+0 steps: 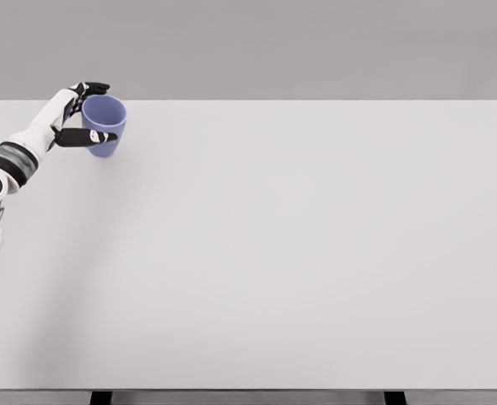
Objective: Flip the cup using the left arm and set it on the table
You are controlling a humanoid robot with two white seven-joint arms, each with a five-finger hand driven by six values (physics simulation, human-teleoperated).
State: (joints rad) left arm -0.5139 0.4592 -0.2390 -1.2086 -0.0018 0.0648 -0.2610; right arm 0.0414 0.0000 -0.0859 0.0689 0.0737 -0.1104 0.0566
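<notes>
Cup (105,123) mouth up, near tabletop's (299,253) far left corner, pinched between left hand's (81,118) fingers; long axis slightly tilted.

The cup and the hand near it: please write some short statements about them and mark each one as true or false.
1. The cup is blue-purple. True.
2. The cup lies on its side in the middle of the table. False: it is mouth-up, slightly tilted, near the far left corner.
3. The left hand has its fingers around the cup. True.
4. The right arm reaches toward the cup. False: no right arm is in view.
5. A plate stands beside the cup. False: the cup is the only thing seen on the table.
</notes>
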